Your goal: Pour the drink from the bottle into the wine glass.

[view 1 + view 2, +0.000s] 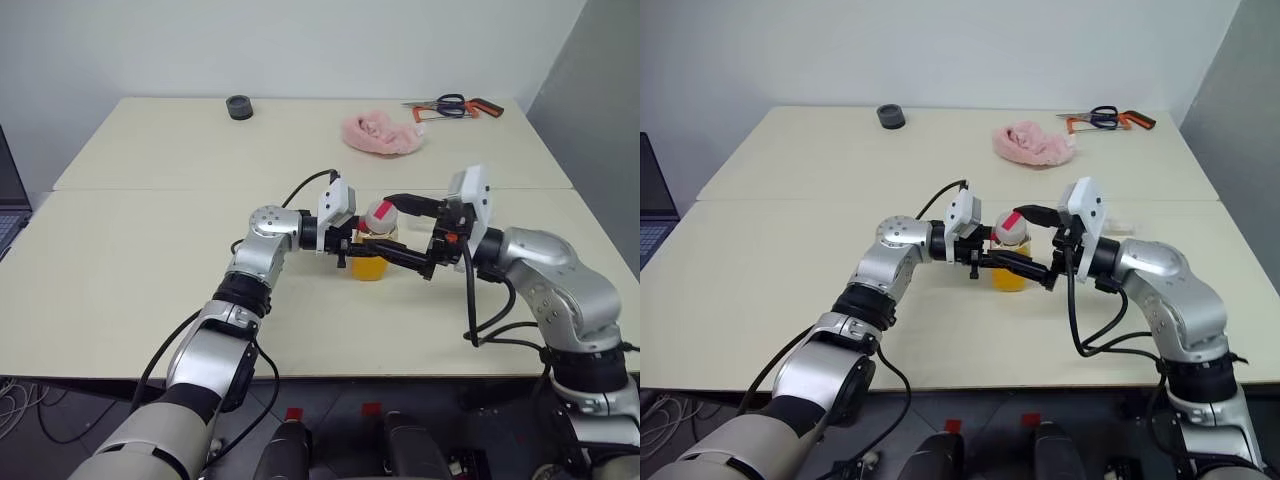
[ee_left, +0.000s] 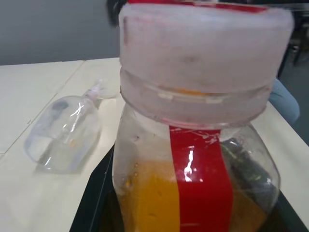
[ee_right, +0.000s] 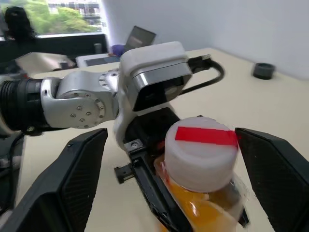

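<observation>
The bottle stands upright near the middle of the worktop, a little toward the front edge, with the left pincer closed on the middle of its body from the side; the left wrist view shows the black fingers hugging the body level with the red stripe. The orange drink fills only the lower part of the bottle. The red-and-white cap sits on the neck, so nothing has been opened yet. The right pincer is spread wide, its two black fingers standing either side of the cap without touching it, level with the top of the bottle. The wine glass lies on its side on the worktop just behind the bottle, toward the far edge, its bowl empty apart from a faint trace and its stem pointing away; it is not standing ready to receive anything. By my reading the task is at an early stage: the bottle is secured, but the cap has to be gripped and twisted off, the glass needs to be set upright on its foot, and the pouring itself is all still ahead. A pink cloth, a small black roll and hand tools lie along the far edge, well apart from the work.
</observation>
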### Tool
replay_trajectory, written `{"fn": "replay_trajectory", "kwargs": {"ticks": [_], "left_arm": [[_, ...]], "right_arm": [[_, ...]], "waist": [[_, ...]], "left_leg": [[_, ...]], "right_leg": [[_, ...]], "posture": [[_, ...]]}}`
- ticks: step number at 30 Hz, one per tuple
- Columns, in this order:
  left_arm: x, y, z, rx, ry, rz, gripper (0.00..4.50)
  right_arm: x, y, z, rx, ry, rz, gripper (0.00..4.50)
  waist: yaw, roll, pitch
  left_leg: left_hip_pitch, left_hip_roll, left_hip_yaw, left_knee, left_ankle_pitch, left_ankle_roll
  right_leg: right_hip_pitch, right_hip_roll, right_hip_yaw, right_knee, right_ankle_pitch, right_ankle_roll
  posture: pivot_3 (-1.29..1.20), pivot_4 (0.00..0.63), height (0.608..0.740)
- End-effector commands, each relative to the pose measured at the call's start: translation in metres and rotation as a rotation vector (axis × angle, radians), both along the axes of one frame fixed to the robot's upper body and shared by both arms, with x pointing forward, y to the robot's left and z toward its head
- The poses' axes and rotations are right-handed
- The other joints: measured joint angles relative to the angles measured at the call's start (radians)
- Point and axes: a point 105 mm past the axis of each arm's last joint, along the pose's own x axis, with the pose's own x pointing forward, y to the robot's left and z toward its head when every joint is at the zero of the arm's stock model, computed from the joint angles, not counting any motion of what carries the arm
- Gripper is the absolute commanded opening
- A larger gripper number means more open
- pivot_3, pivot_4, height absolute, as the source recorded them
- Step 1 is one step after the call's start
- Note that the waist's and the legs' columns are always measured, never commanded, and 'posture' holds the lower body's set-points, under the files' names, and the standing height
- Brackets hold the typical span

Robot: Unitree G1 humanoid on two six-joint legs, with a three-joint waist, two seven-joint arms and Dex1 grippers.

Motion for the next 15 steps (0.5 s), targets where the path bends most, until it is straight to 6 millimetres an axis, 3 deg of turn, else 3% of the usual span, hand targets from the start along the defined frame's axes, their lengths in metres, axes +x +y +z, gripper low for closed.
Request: {"fn": "replay_trajectory", "kwargs": {"ticks": [1, 6, 15], "left_arm": [[0.0, -0.001, 0.013, -0.043, -0.041, 0.012, 1.69], [0.0, -0.002, 0.011, -0.047, -0.033, 0.022, 1.69], [0.0, -0.004, 0.01, -0.049, -0.031, 0.016, 1.69]], "right_arm": [[-0.004, 0.001, 0.017, 0.033, -0.141, -0.136, 4.33], [0.002, 0.002, 0.017, 0.086, -0.194, -0.289, 4.33], [-0.003, 0.014, 0.005, 0.043, -0.205, -0.292, 4.33]], "waist": [[-0.003, 0.0, 0.0], [-0.003, 0.0, 0.0], [-0.002, 0.0, 0.0]], "left_leg": [[0.0, 0.0, 0.0, 0.0, 0.0, 0.0], [0.001, 0.0, 0.0, 0.0, 0.0, 0.0], [0.001, 0.0, 0.001, 0.0, 0.0, 0.0]], "right_leg": [[0.0, 0.0, 0.0, 0.0, 0.0, 0.0], [0.0, 0.001, 0.0, 0.002, 0.0, 0.0], [0.0, 0.001, 0.0, 0.001, 0.0, 0.0]], "posture": [[0.0, 0.15, 0.74], [0.0, 0.15, 0.74], [0.0, 0.15, 0.74]]}}
